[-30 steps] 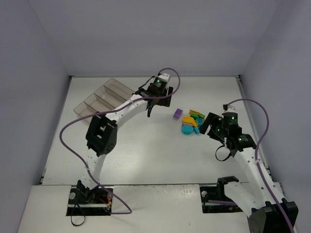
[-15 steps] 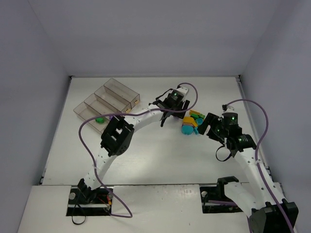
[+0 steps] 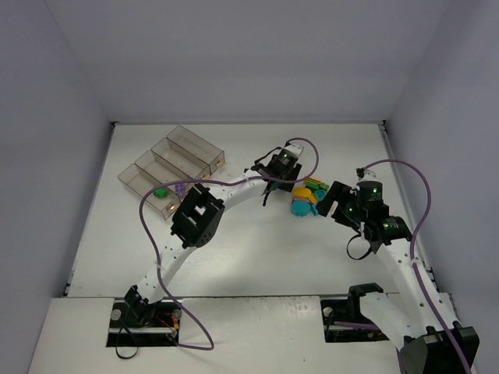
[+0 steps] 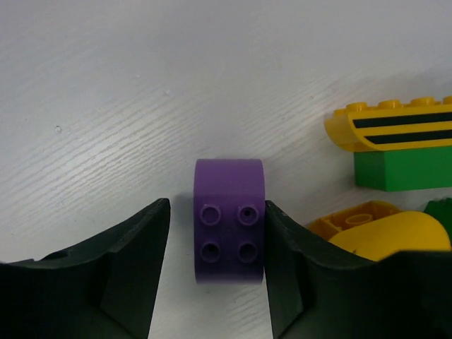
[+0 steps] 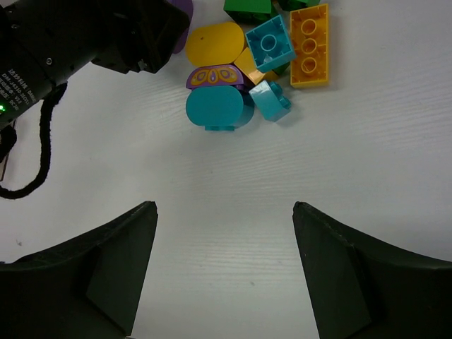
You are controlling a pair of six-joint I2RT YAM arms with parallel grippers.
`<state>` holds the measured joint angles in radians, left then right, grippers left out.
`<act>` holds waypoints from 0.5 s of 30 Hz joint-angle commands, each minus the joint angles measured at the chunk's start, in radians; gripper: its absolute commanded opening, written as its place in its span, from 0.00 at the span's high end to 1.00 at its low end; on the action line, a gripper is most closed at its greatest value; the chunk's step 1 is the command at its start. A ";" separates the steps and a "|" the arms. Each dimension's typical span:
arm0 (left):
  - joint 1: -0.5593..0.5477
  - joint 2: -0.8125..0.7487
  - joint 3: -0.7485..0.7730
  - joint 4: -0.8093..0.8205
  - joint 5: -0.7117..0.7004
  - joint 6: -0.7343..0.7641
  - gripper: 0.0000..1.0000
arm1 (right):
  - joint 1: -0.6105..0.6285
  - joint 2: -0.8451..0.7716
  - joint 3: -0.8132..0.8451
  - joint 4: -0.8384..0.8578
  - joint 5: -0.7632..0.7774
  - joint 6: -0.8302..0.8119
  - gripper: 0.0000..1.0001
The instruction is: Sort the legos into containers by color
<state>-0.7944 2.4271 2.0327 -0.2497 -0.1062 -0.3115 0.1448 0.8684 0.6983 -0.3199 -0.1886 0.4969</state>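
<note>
A purple lego [image 4: 228, 219] with four studs lies on the white table between the fingers of my left gripper [image 4: 217, 212]. The right finger touches the brick's side and a narrow gap shows at the left finger. In the top view the left gripper [image 3: 270, 189] stands at the left edge of the pile of legos [image 3: 309, 195] and hides this brick. My right gripper [image 5: 224, 205] hangs open over bare table, near side of the pile. A rounded cyan lego [image 5: 214, 109] and an orange plate [image 5: 309, 46] lie ahead of it. The containers [image 3: 191, 140] stand at the far left.
A yellow striped brick [image 4: 388, 127] on a green brick [image 4: 402, 169] and a rounded yellow piece [image 4: 388, 236] lie just right of the left gripper. A green lego [image 3: 160, 192] and a purple one [image 3: 179, 188] sit in the bins.
My left arm has swung right from beside the containers to the pile, come down around the purple lego, and its jaws have narrowed. The right arm has barely moved.
</note>
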 commanded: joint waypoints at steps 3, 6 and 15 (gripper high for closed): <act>0.001 -0.059 0.035 0.020 -0.026 0.012 0.71 | -0.004 0.001 0.021 0.019 -0.005 -0.008 0.26; 0.004 -0.129 -0.020 0.049 -0.073 0.011 0.89 | -0.004 0.001 0.021 0.019 -0.003 -0.008 0.26; 0.147 -0.543 -0.299 -0.103 -0.432 -0.198 0.89 | -0.004 0.006 0.029 0.021 -0.006 -0.018 0.26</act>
<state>-0.7498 2.1036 1.7515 -0.3023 -0.3557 -0.3882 0.1448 0.8688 0.6983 -0.3214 -0.1890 0.4934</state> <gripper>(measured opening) 0.300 0.742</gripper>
